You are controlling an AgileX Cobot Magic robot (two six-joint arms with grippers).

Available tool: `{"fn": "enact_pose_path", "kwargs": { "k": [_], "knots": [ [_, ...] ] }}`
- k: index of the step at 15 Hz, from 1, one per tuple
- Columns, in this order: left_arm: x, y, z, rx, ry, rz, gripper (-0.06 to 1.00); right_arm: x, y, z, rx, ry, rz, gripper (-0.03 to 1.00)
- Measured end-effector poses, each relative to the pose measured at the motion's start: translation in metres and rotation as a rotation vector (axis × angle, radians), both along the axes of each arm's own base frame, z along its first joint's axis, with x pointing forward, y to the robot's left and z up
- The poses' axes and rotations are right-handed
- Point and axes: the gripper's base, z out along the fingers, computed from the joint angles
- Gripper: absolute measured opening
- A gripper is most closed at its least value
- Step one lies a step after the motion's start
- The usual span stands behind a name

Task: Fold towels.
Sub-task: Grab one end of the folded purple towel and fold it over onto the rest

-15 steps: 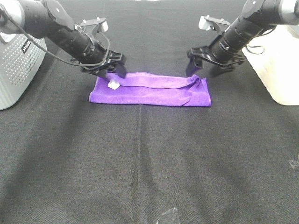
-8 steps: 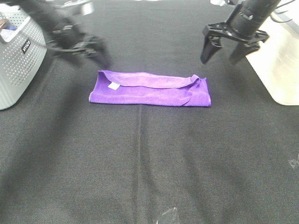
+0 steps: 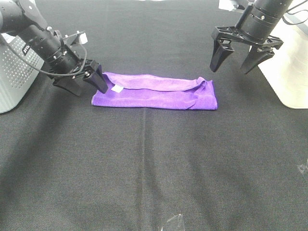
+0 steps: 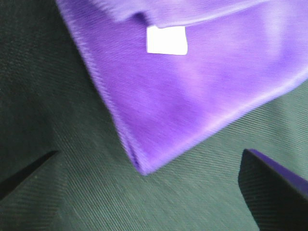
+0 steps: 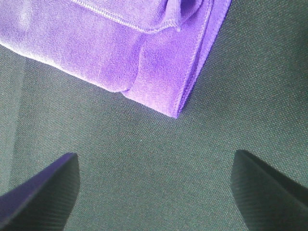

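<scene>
The purple towel [image 3: 154, 92] lies folded into a long strip on the black table, its white tag [image 3: 116, 88] near the left end. My left gripper [image 3: 85, 82] is open and empty, low beside the strip's left end. In the left wrist view the towel's corner [image 4: 192, 82] and tag [image 4: 166, 39] lie between the fingertips [image 4: 274, 187]. My right gripper [image 3: 234, 58] is open and empty, raised above and behind the strip's right end. The right wrist view shows the towel's right corner [image 5: 144, 62] beyond the fingertips [image 5: 43, 192].
A grey perforated basket [image 3: 17, 72] stands at the left edge. A white bin [image 3: 288, 72] stands at the right edge. The black cloth-covered table [image 3: 154, 168] stretches toward the front.
Both grippers moved off the towel's far edge and stayed open. The left swung away to the left, then came back low at the left end. The right rose and pulled back.
</scene>
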Motion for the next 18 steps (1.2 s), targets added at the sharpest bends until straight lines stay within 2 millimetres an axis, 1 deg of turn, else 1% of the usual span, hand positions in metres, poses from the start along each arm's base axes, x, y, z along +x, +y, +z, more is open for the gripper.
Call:
{"fn": "enact_pose_path", "kwargs": {
  "k": [2,4,6,8,11,13,15,16,18],
  "knots": [
    [0.002,-0.002,-0.004,-0.027,-0.004,0.022,0.89,0.0,0.0,0.0,0.0,0.001,0.0,0.82],
    [0.006,-0.006,-0.018,-0.079,0.009,0.057,0.89,0.0,0.0,0.0,0.0,0.001,-0.001,0.82],
    [0.011,-0.009,-0.022,-0.133,0.016,0.078,0.88,0.0,0.0,0.0,0.002,0.001,-0.001,0.82],
    [0.014,-0.011,-0.024,-0.149,0.036,0.088,0.88,0.0,0.001,0.0,0.007,0.002,-0.002,0.82],
    [0.014,-0.011,-0.025,-0.148,0.051,0.092,0.88,0.0,0.001,0.0,0.008,0.002,-0.002,0.82],
    [0.013,-0.017,-0.026,-0.127,0.069,0.121,0.88,0.0,0.001,0.0,0.011,0.003,-0.005,0.82],
    [0.012,-0.032,-0.028,-0.111,0.096,0.153,0.84,0.0,0.002,0.0,0.022,0.01,-0.026,0.82],
    [0.011,-0.042,-0.03,-0.11,0.108,0.162,0.8,0.0,0.002,0.001,0.028,0.011,-0.031,0.82],
    [0.009,-0.06,-0.032,-0.099,0.107,0.163,0.67,-0.001,0.003,0.002,0.036,0.009,-0.035,0.82]
  ]
}}
